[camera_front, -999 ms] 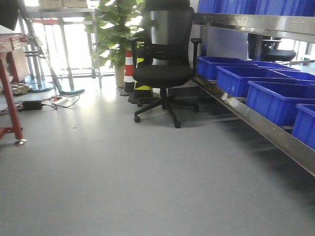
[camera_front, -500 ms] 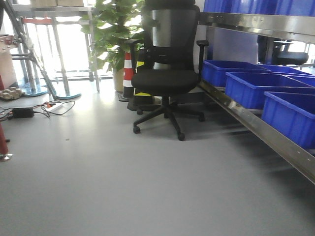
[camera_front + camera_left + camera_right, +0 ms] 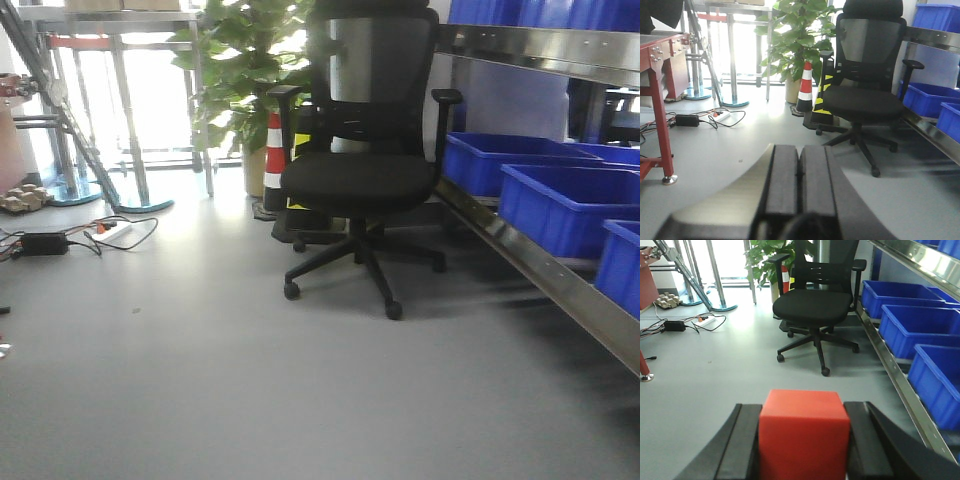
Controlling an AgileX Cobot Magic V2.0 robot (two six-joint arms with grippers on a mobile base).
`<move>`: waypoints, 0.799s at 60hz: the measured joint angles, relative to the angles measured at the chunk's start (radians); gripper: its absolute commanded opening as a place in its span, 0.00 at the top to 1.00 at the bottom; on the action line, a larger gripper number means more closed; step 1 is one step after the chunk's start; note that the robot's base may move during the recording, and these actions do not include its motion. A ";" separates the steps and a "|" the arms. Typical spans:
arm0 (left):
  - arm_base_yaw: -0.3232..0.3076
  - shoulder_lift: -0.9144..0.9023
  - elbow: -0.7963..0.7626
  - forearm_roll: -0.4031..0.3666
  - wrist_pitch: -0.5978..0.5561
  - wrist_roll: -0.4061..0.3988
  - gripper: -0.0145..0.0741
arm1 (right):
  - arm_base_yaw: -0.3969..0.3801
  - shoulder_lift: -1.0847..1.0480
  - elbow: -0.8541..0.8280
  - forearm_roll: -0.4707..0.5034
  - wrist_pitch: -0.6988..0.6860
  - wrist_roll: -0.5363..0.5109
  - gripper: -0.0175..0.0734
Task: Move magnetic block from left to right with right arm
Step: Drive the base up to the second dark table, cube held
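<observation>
- Left wrist-mounted view puts a red-legged desk (image 3: 660,65) far to the left of the black office chair (image 3: 867,75). A power brick and cables (image 3: 687,120) lie on the grey floor (image 3: 740,150) between the two.
- Left tool (image 3: 799,150) fills the bottom of that same view. Its two dark fingers (image 3: 782,175) are pressed together with nothing between them, and they point over the floor to the left of the chair.
- Behind the chair, on its left as seen from the front, stand a leafy potted plant (image 3: 240,70) and an orange-and-white traffic cone (image 3: 273,160).
- Right tool (image 3: 804,409) pinches the magnetic block (image 3: 804,440), with one black finger (image 3: 745,440) against each side of the red cube. The block is held in the air above the floor, on the near side of the chair in the right wrist view.
- To the right of the chair, blue bins (image 3: 912,322) stand in a row beneath a metal shelf (image 3: 910,255).
</observation>
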 measured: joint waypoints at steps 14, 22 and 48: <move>0.000 0.000 0.000 0.000 0.000 0.000 0.97 | 0.000 0.000 0.000 0.000 0.000 0.000 0.53; 0.000 0.000 0.000 0.000 0.000 0.000 0.97 | 0.000 0.000 0.000 0.000 0.000 0.000 0.53; 0.000 0.000 0.000 0.000 0.000 0.000 0.97 | 0.000 0.000 0.000 0.000 0.001 0.000 0.53</move>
